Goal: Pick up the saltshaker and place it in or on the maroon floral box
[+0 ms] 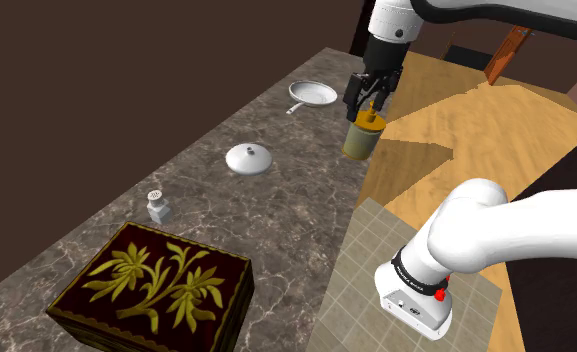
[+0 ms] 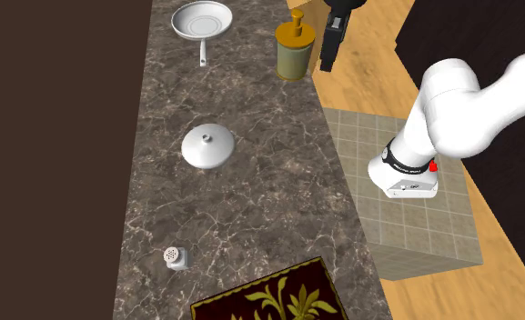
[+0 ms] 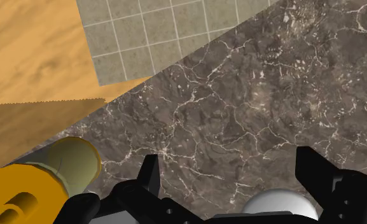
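Note:
The saltshaker (image 1: 158, 205) (image 2: 175, 257) is small and pale with a perforated top. It stands upright on the dark marble counter (image 1: 276, 210), just beyond the maroon box with gold flowers (image 1: 156, 285) (image 2: 269, 298). My black gripper (image 1: 368, 100) (image 2: 328, 50) (image 3: 229, 172) hangs far from both, over the counter's far end beside an olive jar. Its fingers (image 3: 147, 175) stand apart with nothing between them.
The olive jar with a yellow top (image 1: 364, 135) (image 2: 294, 50) (image 3: 55, 175) stands at the counter's edge, close to the gripper. A white lid (image 1: 248, 158) (image 2: 206, 146) lies mid-counter and a white pan (image 1: 313, 94) (image 2: 203, 19) at the far end. The tiled stand (image 2: 378, 182) adjoins the counter.

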{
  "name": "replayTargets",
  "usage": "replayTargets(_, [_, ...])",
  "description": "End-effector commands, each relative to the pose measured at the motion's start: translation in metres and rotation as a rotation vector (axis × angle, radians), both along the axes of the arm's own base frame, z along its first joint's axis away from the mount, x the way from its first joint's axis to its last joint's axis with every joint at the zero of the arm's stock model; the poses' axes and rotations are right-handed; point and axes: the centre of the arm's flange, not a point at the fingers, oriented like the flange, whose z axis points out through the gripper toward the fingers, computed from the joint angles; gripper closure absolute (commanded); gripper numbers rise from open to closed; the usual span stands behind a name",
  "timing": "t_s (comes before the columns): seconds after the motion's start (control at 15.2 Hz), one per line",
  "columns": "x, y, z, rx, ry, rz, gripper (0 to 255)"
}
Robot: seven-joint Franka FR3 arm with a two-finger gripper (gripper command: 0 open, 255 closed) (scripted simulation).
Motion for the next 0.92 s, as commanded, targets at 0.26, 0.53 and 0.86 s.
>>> replayTargets(0.26, [0.026, 0.041, -0.019, 0.003, -0.002, -0.005, 0])
replayTargets(0.53, [0.051, 0.083, -0.039, 0.006, -0.003, -0.01, 0])
replayTargets(0.86, [0.084, 0.134, -0.062, 0.01, -0.005, -0.016, 0])
